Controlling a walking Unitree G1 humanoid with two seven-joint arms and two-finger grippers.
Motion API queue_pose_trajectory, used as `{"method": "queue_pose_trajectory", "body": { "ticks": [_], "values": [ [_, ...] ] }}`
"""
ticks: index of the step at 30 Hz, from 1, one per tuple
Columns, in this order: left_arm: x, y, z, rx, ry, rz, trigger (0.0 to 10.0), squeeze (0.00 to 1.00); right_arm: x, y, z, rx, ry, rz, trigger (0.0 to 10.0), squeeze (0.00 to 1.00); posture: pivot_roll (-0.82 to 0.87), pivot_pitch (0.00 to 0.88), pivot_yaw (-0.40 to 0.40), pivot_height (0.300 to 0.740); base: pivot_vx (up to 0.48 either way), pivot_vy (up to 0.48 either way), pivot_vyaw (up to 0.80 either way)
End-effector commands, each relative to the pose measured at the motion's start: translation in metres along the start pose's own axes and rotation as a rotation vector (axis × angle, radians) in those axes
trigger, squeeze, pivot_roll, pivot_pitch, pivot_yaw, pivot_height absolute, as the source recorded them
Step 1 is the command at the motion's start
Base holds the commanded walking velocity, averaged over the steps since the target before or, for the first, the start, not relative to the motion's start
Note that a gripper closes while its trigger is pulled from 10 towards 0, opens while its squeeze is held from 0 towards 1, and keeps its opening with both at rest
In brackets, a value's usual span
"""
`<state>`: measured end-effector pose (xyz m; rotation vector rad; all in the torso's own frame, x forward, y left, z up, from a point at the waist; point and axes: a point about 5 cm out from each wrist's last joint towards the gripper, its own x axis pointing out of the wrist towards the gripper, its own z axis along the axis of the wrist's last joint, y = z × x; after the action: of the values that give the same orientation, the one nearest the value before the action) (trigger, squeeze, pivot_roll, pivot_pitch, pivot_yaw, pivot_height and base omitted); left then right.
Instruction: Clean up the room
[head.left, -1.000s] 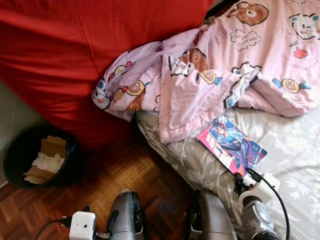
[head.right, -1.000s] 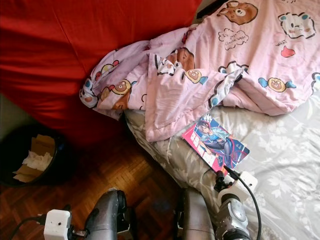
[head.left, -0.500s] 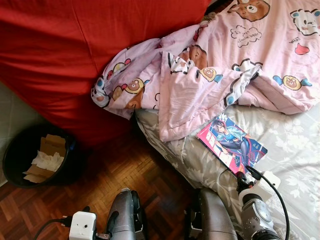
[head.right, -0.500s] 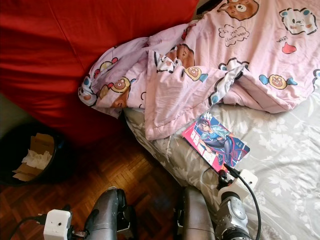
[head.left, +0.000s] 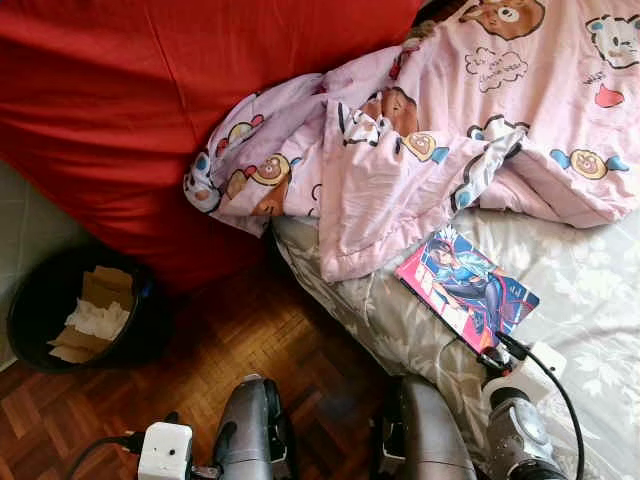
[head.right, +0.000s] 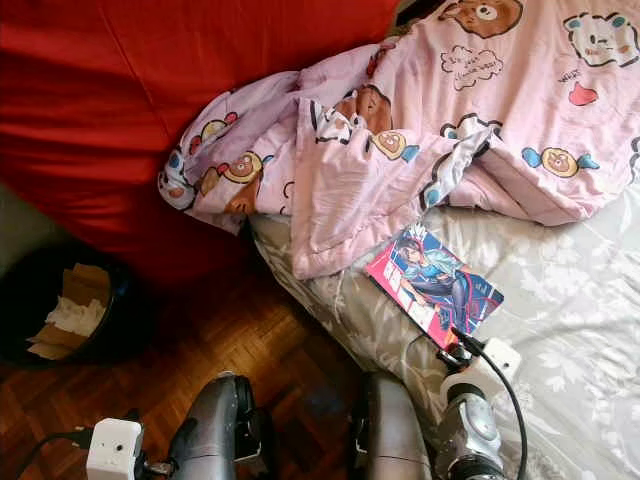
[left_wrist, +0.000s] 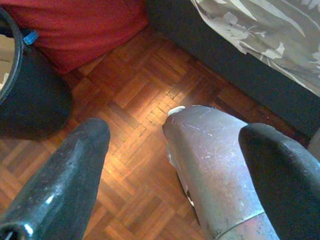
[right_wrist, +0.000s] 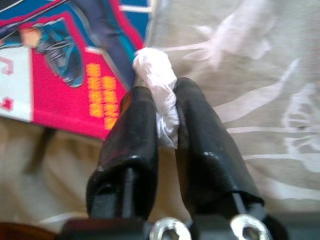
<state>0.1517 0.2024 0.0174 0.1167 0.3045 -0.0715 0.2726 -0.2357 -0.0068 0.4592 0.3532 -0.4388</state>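
In about the same place as a second ago, the right gripper (right_wrist: 165, 117) holds its jaws pinched on a crumpled white tissue (right_wrist: 156, 75) beside the comic book (head.left: 466, 288) on the grey bedsheet (head.left: 590, 300). Likely next: carrying it to the black bin (head.left: 40, 290) on the floor, well apart. The tissue's long axis runs along the fingers, poking past the tips. The left gripper (left_wrist: 175, 145) hangs idle, jaws wide.

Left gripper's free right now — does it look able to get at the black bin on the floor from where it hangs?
Probably yes. The left gripper, fingers apart and holding nothing, hangs low over the parquet, and the black bin stands open on the robot's left with bare floor between. The right gripper is busy, shut on a white tissue wad.
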Motion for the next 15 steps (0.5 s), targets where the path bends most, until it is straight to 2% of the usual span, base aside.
{"method": "queue_pose_trajectory", "body": {
  "ticks": [1,10,15],
  "values": [
    [-0.008,-0.001,-0.011,0.016,0.055,-0.004,10.0,0.0,-0.007,-0.016,-0.013,0.011,0.044,-0.06,0.0,0.0,0.09,0.38,0.025,0.627,0.0,0.0,0.0],
    [0.002,-0.002,-0.011,0.02,0.053,-0.005,10.0,0.0,-0.007,-0.019,-0.014,0.01,0.065,-0.062,0.0,0.0,0.09,0.351,0.023,0.627,0.0,0.0,0.0],
    [0.013,0.001,-0.011,0.036,0.048,0.006,10.0,0.0,-0.009,-0.009,-0.022,-0.003,0.077,-0.002,0.0,0.0,0.08,0.311,0.014,0.627,0.0,0.0,0.0]
  ]
}}
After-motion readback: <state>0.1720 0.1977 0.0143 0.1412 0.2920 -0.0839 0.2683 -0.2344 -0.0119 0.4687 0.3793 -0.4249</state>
